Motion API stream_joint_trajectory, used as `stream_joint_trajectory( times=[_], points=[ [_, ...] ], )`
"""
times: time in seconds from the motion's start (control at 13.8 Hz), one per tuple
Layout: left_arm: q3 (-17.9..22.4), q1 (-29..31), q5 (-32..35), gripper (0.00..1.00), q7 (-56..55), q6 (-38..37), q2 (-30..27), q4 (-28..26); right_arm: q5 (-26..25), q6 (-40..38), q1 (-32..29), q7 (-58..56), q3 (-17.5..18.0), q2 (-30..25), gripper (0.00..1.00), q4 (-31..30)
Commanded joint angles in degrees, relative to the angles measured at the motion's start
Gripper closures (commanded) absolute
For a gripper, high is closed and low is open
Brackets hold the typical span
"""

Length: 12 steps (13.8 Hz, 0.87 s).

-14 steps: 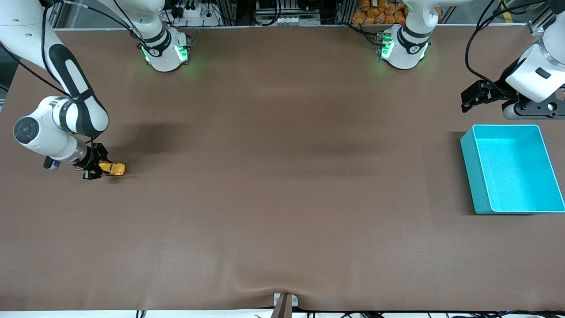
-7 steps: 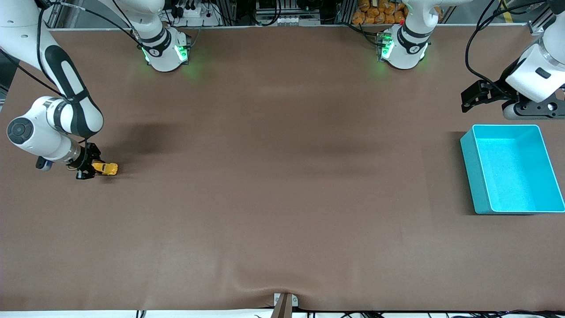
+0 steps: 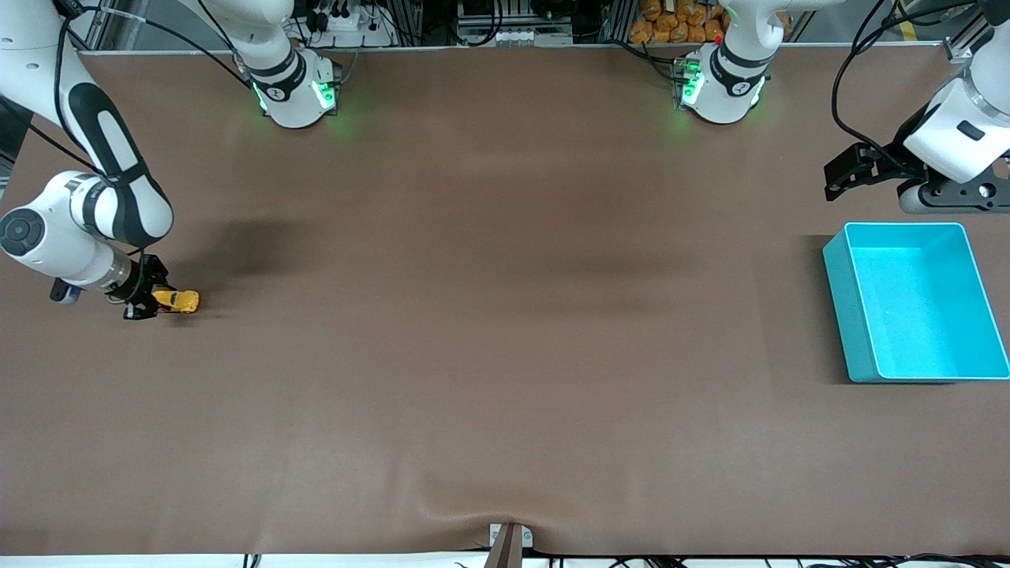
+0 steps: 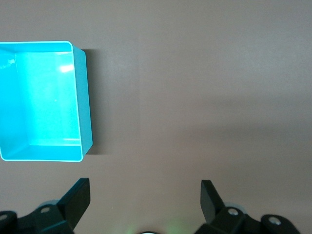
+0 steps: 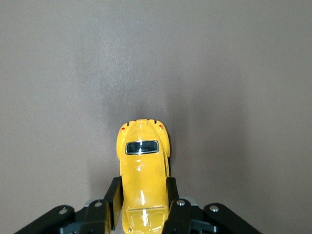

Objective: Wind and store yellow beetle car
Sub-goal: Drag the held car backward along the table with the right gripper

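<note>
Right pincer [image 3: 155, 303] clenched on the yellow beetle car [image 3: 177, 300], low at the worktop [image 3: 505, 355] edge by the right arm's end. Left pincer [image 4: 145, 195] released, waiting above the turquoise bin [image 3: 856, 315]. Risk: glossy body slips sideways from the narrow grip during winding.

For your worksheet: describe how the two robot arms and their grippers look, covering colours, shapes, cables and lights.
Both arms are glossy white with rounded segments and black joint bands. The right arm carries a long black oval panel. The round bases glow green. Loose black cables trail along both arms. The right gripper and left gripper are black, with two angular, flat fingers each.
</note>
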Motion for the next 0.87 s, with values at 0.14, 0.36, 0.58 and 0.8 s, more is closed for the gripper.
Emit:
stream_joint_trajectory(
  times=[0.14,0.36,0.58,0.8],
  points=[
    [-0.2,0.4,-0.4,0.00,0.3,0.1,0.2,0.7,-1.9,1.1,-1.5,-0.4,0.3,4.4,0.83,1.2],
    [-0.3,0.4,-0.4,0.00,0.3,0.1,0.2,0.7,-1.9,1.2,-1.5,-0.4,0.3,4.4,0.83,1.2],
    [-0.2,0.4,-0.4,0.00,0.3,0.1,0.2,0.7,-1.9,1.1,-1.5,-0.4,0.3,4.4,0.82,1.2],
    [-0.3,0.4,-0.4,0.00,0.3,0.1,0.2,0.7,-1.9,1.0,-1.9,-0.8,0.3,3.8,0.70,1.5]
  ],
)
